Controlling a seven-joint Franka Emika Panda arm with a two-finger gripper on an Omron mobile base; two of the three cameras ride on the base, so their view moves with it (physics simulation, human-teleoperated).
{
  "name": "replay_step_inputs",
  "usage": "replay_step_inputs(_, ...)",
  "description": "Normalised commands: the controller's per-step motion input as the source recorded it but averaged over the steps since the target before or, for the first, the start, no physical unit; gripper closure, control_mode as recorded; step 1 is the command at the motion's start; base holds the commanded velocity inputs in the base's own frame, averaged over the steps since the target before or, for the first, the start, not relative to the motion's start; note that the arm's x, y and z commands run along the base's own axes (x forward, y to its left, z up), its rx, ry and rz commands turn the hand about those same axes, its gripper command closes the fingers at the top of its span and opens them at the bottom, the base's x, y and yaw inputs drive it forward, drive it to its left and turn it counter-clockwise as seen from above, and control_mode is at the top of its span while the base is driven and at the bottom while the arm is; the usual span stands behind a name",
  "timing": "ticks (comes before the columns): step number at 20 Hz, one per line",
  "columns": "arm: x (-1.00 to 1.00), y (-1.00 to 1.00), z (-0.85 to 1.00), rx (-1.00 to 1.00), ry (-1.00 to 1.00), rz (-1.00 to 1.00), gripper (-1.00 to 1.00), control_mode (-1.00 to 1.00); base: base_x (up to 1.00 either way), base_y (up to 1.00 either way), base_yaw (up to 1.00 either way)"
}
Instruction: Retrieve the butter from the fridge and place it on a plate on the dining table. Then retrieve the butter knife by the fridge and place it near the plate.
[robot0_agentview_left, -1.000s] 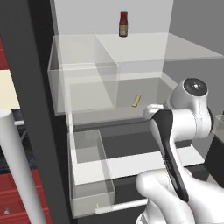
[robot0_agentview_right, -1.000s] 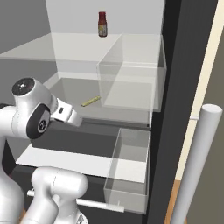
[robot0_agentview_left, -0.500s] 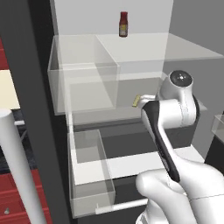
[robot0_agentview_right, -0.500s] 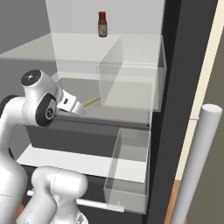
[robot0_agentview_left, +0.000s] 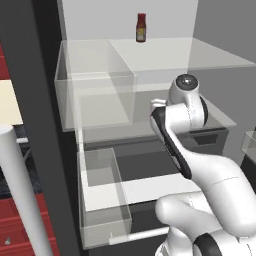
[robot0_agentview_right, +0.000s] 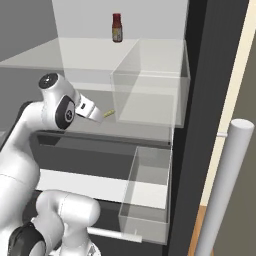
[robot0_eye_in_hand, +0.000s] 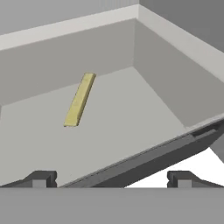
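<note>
grey fridge shelf (robot0_eye_in_hand: 131, 122) holds the butter (robot0_eye_in_hand: 79, 105) flat, long axis pointing away from the wide-apart jaws.

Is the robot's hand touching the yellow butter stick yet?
Apart. In the hand view the butter lies flat on the fridge shelf, with bare shelf between it and the open end effector, whose fingertips sit at the bottom.

Red cabinets (robot0_agentview_left: 20, 227) at lower left, pale wall (robot0_agentview_right: 235, 95) and wooden floor (robot0_agentview_right: 192, 237) at right.
</note>
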Motion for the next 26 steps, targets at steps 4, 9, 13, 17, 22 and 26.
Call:
replay_step_inputs(4, 0.61, 0.05, -0.09, 0.0, 0.0, -0.02, -1.0, -1.0, 0.0, 0.0, 0.0)
replay_step_inputs(9, 0.57, 0.1, -0.2, 0.0, 0.0, 0.0, -1.0, -1.0, 0.0, 0.0, 0.0)
replay_step_inputs(13, 0.54, 0.08, -0.23, 0.0, 0.0, 0.0, -1.0, -1.0, 0.0, 0.0, 0.0)
replay_step_inputs(17, 0.38, 0.01, -0.13, 0.0, 0.01, 0.0, -1.0, -1.0, 0.0, 0.0, 0.0)
replay_step_inputs(22, 0.31, 0.0, -0.1, 0.0, 0.07, 0.01, -1.0, -1.0, 0.0, 0.0, 0.0)
replay_step_inputs(26, 0.46, -0.12, -0.19, 0.0, 0.04, 0.06, -1.0, -1.0, 0.0, 0.0, 0.0)
